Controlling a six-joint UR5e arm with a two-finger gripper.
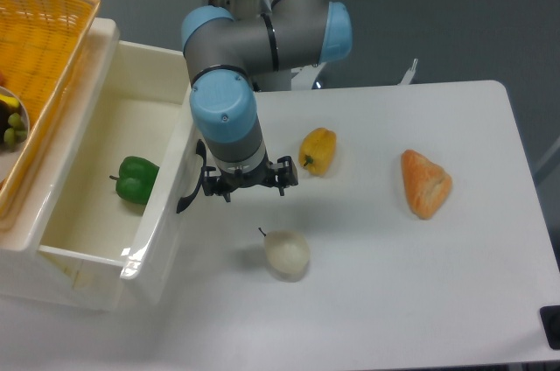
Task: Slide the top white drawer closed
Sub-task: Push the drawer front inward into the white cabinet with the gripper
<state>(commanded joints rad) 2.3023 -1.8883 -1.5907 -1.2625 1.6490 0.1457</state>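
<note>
The top white drawer (156, 240) stands pulled out at the left, its deep white box open to view with a green pepper (136, 180) inside. Its tall front panel carries a curved black handle (187, 185). My gripper (246, 187) points straight down right beside that front panel, its left side against the handle. The fingertips show below the wrist, the jaws wide open and empty.
A yellow wicker basket (48, 47) sits above the drawer at the far left. On the white table (420, 301) lie a yellow pepper (318, 150), a pale pear-like fruit (287, 253) just below the gripper, and an orange bread piece (424, 183).
</note>
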